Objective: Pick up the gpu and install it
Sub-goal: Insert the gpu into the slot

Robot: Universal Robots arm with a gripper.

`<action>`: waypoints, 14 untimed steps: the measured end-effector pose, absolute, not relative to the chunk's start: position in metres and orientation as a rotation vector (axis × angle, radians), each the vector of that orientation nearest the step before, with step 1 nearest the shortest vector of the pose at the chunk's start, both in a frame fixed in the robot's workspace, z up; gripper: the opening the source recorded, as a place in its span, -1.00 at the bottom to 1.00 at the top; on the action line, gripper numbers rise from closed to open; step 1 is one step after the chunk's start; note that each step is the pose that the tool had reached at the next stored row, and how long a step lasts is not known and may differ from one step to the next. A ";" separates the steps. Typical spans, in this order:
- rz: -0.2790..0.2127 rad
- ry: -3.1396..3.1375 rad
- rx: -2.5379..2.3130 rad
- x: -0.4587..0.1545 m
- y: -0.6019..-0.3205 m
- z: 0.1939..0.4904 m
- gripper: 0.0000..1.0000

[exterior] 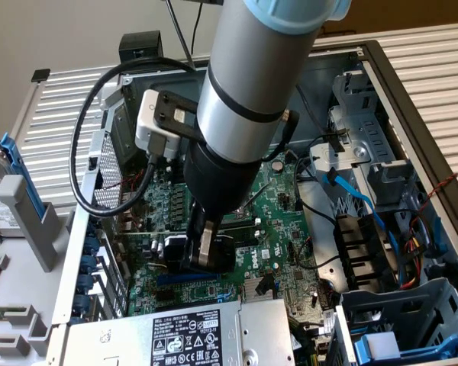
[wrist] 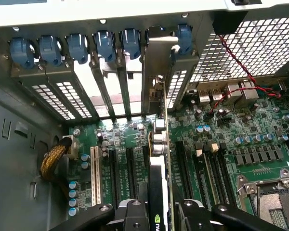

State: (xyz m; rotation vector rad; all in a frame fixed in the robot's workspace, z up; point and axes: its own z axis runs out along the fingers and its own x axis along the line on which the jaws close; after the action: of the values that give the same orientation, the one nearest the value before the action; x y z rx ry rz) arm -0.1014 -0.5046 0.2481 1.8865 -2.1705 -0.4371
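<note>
We have the hand (wrist: pixel 161 215) pinching the graphics card (wrist: pixel 157 185), one finger on each flat side. The card stands on edge over the black slots of the motherboard (exterior: pixel 286 217), inside the open computer case (exterior: pixel 382 69). In the wrist view its metal end bracket (wrist: pixel 156 67) lines up with the open gap in the row of rear slot covers (wrist: pixel 82 91). We cannot tell whether the bottom edge is fully in its slot.

To do this well, we judge the card must stay upright and parallel to the slot, with the bracket sliding flat against the rear wall. The push should go straight down and evenly along the whole edge. A tilt could jam one corner or bend the bracket.

In the exterior view the power supply (exterior: pixel 191 335) lies just beside the hand (exterior: pixel 202 258) at six o'clock, which leaves little room on that side. The blue cables (exterior: pixel 360 200) and the drive cage (exterior: pixel 412 316) sit well apart at three to four o'clock. The arm's own black cable (exterior: pixel 82 156) loops out at ten o'clock, near the case wall, and we think it could snag there. The blue clips (wrist: pixel 50 50) crowd close around the bracket, and a red wire (wrist: pixel 236 65) runs near them.
</note>
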 end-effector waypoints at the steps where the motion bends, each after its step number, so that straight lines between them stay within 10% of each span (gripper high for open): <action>1: -0.437 -2.171 1.887 -0.101 -0.505 0.248 -0.43; 14: -0.425 -2.179 1.895 -0.101 -0.505 0.244 -0.43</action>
State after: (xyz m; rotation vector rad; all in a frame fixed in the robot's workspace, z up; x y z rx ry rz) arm -0.1013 -0.5046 0.2436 1.8948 -2.1791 -0.4249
